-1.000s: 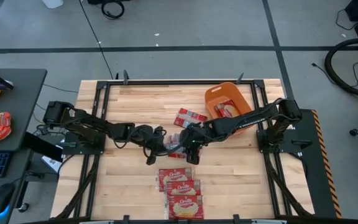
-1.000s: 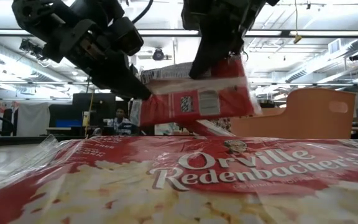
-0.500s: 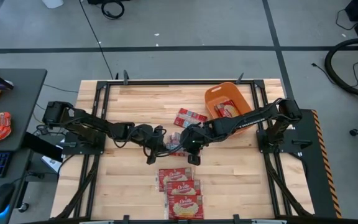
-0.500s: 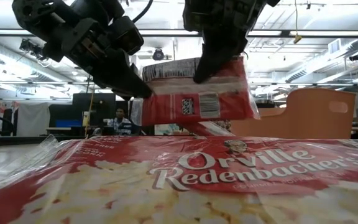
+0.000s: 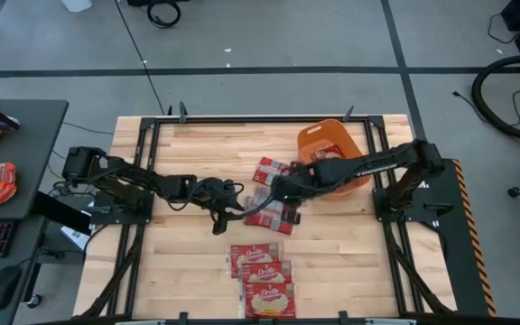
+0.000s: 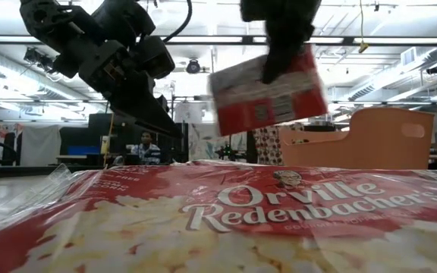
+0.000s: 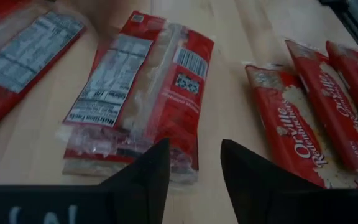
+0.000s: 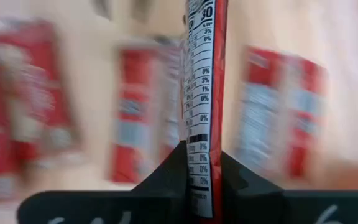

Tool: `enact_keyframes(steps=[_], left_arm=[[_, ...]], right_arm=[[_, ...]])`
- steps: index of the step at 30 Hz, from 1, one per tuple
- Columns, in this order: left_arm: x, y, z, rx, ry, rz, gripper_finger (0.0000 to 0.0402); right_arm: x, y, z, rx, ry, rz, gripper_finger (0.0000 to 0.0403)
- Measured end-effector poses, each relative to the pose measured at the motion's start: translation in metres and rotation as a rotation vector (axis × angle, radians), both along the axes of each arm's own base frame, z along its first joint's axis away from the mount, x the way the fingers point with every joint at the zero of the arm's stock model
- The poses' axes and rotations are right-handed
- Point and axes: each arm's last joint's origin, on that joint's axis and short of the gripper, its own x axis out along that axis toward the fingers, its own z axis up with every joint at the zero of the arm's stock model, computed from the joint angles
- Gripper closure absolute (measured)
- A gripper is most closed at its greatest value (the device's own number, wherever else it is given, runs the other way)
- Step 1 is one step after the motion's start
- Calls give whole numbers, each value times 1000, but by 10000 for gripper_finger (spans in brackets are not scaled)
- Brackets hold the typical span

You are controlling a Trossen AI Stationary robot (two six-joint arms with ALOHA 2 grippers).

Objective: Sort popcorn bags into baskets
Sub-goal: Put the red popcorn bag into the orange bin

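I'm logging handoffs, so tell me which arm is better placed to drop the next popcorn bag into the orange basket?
Right. The right gripper is shut on a popcorn bag, lifted off the table, with the orange basket on its side. The left gripper is open and empty.

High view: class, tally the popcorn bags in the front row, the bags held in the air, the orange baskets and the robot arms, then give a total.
Front-row popcorn bags: 3
Held bag, in the right claw: 1
Orange basket: 1
Robot arms, left arm and right arm: 2
Total: 7
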Motion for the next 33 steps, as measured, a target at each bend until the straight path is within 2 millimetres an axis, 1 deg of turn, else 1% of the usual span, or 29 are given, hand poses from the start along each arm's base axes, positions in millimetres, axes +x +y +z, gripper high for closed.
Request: enact_keyframes(steps=[3, 6, 10, 12, 14, 17, 22, 28, 30, 33], left_arm=[[0, -2, -1, -6, 8, -4, 253], [-1, -6, -1, -12, 16, -26, 253], [-2, -12, -1, -10, 20, -49, 253], [-2, -14, -2, -10, 23, -57, 253], [-3, -16, -2, -10, 24, -63, 253], [-3, -17, -2, -11, 24, -68, 253], [-3, -18, -2, -13, 25, -67, 253], [-3, -19, -2, -13, 28, -73, 253], [-4, -21, -2, -12, 34, -78, 253], [-4, -21, -2, -13, 34, -79, 253]], right_arm=[[-14, -17, 9, -72, 39, -114, 379], [-29, -33, 17, -138, 36, -237, 380], [-52, -55, 24, -215, 3, -414, 364], [-64, -67, 23, -220, -8, -491, 361], [-75, -77, 19, -214, -5, -563, 363], [-87, -89, 7, -199, 0, -644, 370], [-97, -100, -16, -130, -42, -693, 370], [-108, -105, -41, -49, -11, -732, 347], [-111, -104, -45, -44, -1, -743, 337], [-116, -103, -45, -18, 3, -755, 317]])
